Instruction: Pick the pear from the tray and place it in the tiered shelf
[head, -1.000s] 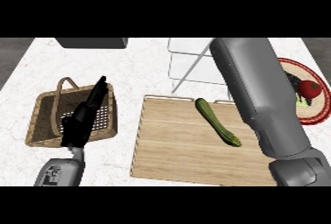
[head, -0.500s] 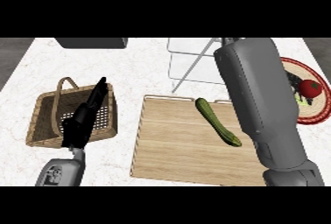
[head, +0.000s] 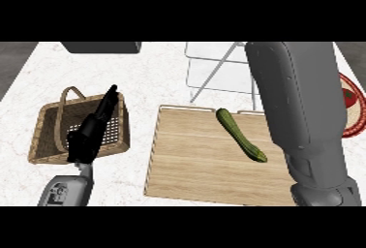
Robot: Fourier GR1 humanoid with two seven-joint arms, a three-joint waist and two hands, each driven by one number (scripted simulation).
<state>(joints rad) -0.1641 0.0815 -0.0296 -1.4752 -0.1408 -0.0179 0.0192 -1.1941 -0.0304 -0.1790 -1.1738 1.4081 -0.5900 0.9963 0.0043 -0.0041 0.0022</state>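
Note:
The wooden tray (head: 193, 160) lies in the middle of the counter and shows only a green cucumber (head: 239, 133) lying on its right half. No pear shows anywhere. The white wire tiered shelf (head: 214, 63) stands behind the tray at the top. My right forearm (head: 297, 106) rises from the lower right, past the tray's right edge, up to the shelf; its hand is out of sight beyond the top. My left hand (head: 89, 133) rests open, fingers straight and pointing up, over the wicker basket.
A wicker basket (head: 46, 131) with a handle sits left of the tray. A red plate (head: 354, 109) shows at the right edge, mostly behind my right forearm. A dark block (head: 100, 47) stands at the back left.
My right forearm has swung more upright and looms larger, now covering more of the red plate. The left hand, cucumber and tray have not moved.

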